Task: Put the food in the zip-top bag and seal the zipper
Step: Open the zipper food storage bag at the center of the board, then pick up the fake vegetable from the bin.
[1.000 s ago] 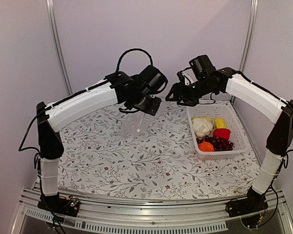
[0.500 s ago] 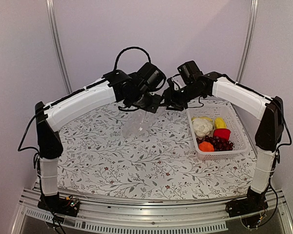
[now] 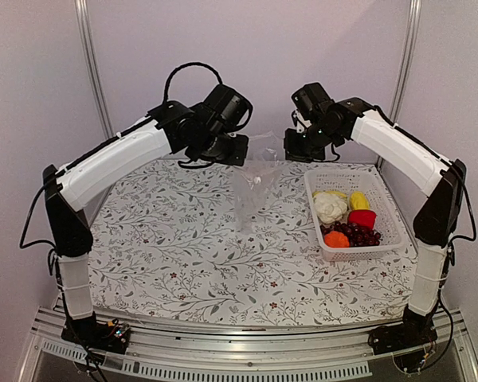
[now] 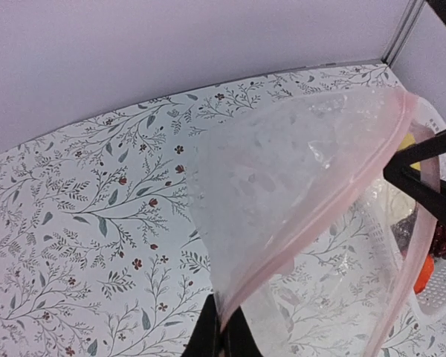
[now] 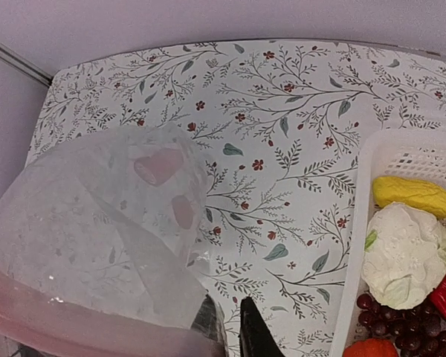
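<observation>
We see a white mesh basket (image 3: pixel 366 181) standing on the right part of a flowered table cloth (image 3: pixel 175 263), and a pale wall (image 3: pixel 303 48) behind

The left arm (image 3: pixel 111 163) rises from its base, bends at the elbow and reaches up and inward, with its wrist tipped downward. The left pincer (image 3: pixel 239 157) has its jaws pressed fully together on the rim of the zip-top bag (image 3: pixel 251 187). The right arm (image 3: pixel 398 151) mirrors this pose. The right pincer (image 3: pixel 293 153), jaws nearly together, is at the opposite rim, level with the left one and near it.
</observation>
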